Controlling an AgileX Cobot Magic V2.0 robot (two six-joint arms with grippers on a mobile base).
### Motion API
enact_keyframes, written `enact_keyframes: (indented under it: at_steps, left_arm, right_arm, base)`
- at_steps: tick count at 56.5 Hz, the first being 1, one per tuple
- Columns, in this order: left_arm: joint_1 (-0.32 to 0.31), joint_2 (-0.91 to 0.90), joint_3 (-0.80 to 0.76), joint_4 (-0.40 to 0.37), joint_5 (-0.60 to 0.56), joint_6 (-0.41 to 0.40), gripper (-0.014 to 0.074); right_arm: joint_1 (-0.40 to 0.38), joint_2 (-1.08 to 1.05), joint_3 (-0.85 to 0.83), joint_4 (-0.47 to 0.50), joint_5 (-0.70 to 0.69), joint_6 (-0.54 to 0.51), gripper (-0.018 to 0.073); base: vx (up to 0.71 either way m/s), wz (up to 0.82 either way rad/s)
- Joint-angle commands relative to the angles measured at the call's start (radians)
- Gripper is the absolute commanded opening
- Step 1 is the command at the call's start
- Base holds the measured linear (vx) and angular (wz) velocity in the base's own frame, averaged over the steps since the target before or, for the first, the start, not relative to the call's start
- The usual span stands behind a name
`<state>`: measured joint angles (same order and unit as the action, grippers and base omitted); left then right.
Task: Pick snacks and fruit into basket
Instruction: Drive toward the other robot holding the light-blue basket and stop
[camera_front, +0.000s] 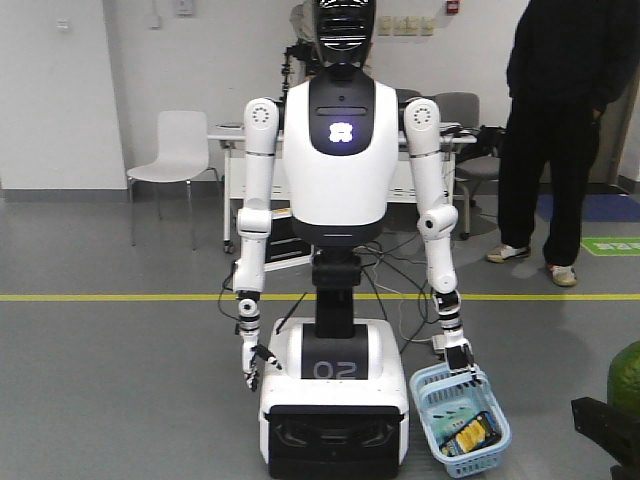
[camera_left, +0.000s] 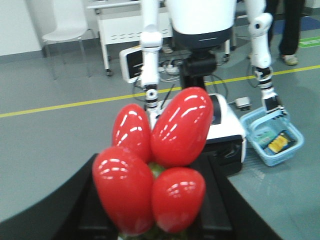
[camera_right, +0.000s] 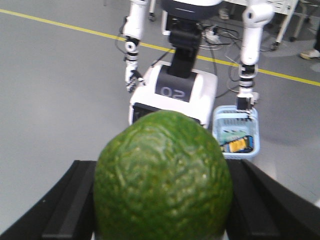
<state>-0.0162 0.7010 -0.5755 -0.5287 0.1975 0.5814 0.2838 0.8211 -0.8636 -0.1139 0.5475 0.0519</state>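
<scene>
Left end effector: black fingers are flanking and grasping a glossy red lobed fruit cluster, four smooth lobes with a bit of green showing at the centre. It is filling the middle of the left wrist view, held up off the floor.

Right end effector: clenched on a dark green round fruit with a bumpy rind, black fingers pressing in from both sides. The same fruit is peeking in at the right edge of the front view.

Ahead, well apart from both end effectors, a white humanoid robot on a wheeled base marked 02 is standing on the grey floor. Its hand on the picture's right is gripping the rim of a light blue plastic slatted basket, which is hanging tilted beside the base; cannot tell whether it is touching the floor. A yellow and black snack packet is lying inside the basket.

A yellow floor line is running behind the humanoid. Further back: a white chair, a white bench, and a person in black clothes standing at right
</scene>
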Motion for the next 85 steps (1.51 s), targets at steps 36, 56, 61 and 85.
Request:
enact_keyframes:
  at_steps: [36,56,61,85]
  left_arm:
    - [-0.003,-0.007,-0.031,-0.014,-0.077,-0.001,-0.0003]
    - [-0.003,-0.007,-0.031,-0.014,-0.077,-0.001,-0.0003]
    - [-0.003,-0.007,-0.031,-0.014,-0.077,-0.001,-0.0003]
    - [-0.003,-0.007,-0.031,-0.014,-0.077,-0.001,-0.0003]
  right_arm:
    - [-0.001,-0.007,-0.031,-0.014,-0.082,-0.011,-0.0008]
    - [-0.001,-0.007,-0.031,-0.014,-0.082,-0.011,-0.0008]
    - [-0.001,-0.007,-0.031,-0.014,-0.082,-0.011,-0.0008]
    - [-0.001,-0.007,-0.031,-0.014,-0.082,-0.011,-0.0008]
  base:
    - [0.17,-0.38]
    - [0.23,-0.13]
    - [0.25,-0.04]
    - [0.24,0.10]
